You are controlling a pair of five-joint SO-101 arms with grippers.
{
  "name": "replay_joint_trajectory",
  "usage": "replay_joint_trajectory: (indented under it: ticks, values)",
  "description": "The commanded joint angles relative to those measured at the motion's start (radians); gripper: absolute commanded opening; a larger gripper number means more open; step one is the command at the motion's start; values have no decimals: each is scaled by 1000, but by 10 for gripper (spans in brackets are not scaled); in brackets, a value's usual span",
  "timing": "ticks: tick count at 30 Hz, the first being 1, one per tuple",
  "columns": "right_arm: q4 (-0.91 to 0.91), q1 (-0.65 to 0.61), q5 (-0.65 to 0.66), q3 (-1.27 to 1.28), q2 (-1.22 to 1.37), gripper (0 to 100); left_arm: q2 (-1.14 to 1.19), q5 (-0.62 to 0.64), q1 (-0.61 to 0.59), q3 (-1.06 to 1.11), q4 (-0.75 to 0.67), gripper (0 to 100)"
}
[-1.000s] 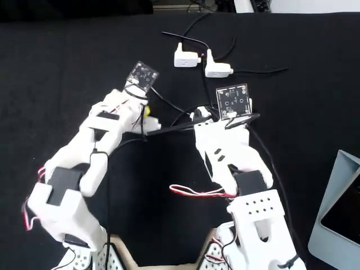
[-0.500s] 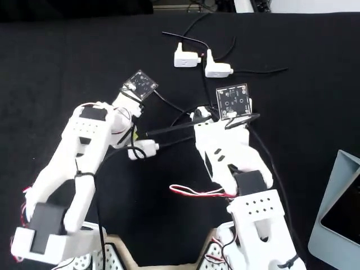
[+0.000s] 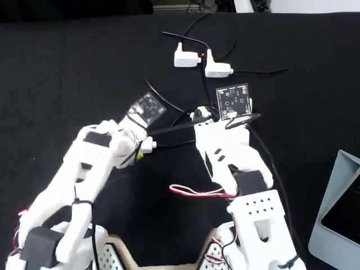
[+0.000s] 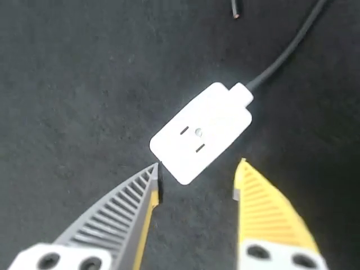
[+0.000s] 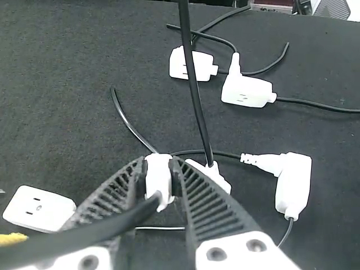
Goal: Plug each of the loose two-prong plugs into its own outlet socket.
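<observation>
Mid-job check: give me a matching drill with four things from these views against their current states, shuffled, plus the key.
Things:
1. left hand
2. right hand
3. outlet socket
4. grey box

States:
A. at the right edge of the high view
B. shut on a white plug
C. open, above the socket
D. flat on the black cloth, slots up

Pairs: 1-C, 2-B, 3-D, 4-A

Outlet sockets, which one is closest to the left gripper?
The lone socket at the left gripper's open fingertips; two other sockets lie side by side far across the table.
</observation>
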Motion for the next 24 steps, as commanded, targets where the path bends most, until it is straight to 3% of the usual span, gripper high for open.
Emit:
replay_joint_trajectory:
  ticks: [1, 8, 15, 24]
  values:
    - [-18, 9, 6, -5, -18, 13, -43, -101, 39, 58, -153, 270]
    - [-18, 9, 6, -5, -18, 13, 81, -109, 105, -4, -186, 270]
    - [-18, 9, 6, -5, -18, 13, 373, -110, 71, -148, -183, 268]
    - [-18, 9, 6, -5, -18, 13, 293, -106, 50, -127, -183, 105]
